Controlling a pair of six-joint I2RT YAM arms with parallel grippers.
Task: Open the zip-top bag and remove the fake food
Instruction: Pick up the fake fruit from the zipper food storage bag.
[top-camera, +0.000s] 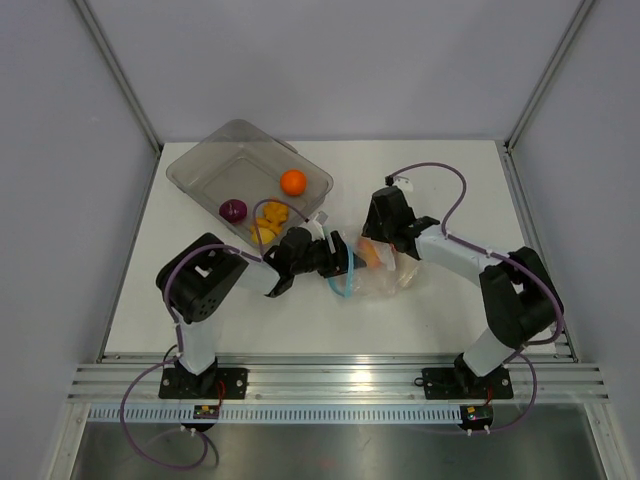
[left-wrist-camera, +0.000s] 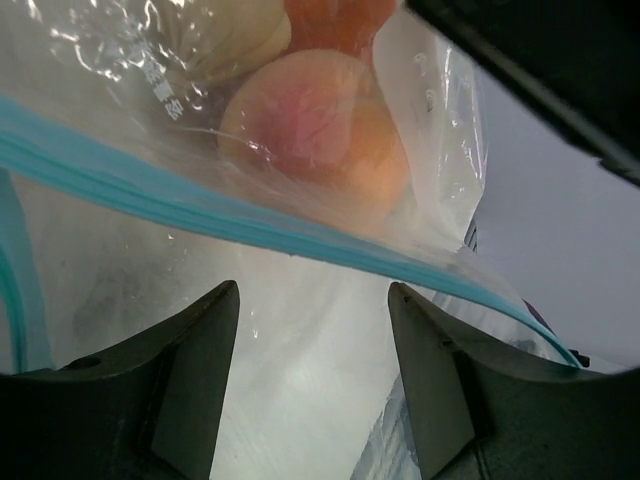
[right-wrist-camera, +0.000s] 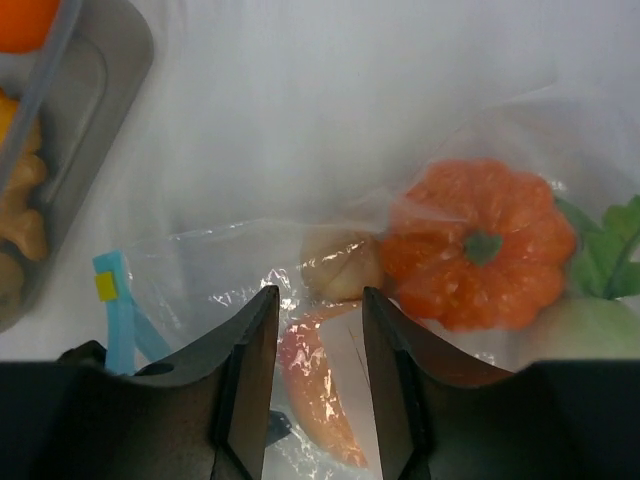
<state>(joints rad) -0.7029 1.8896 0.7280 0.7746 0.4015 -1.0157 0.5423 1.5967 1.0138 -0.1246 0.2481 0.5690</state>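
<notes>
The zip-top bag lay near the middle of the bench, between the two claws, with fake food inside it, such as a peach and an orange pumpkin. The left claw was open with bag plastic and the blue zip strip by its fingers, and the right claw was open just over the bag. A grey tray near the far left corner held an orange ball, a purple piece and yellow bits.

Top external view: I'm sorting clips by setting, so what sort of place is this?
Probably a robotics lab test cell, not a kitchen: a white table boxed in by plain grey panels, left arm and right arm bolted to an aluminium rail, fake food in a zip-top bag.
</notes>
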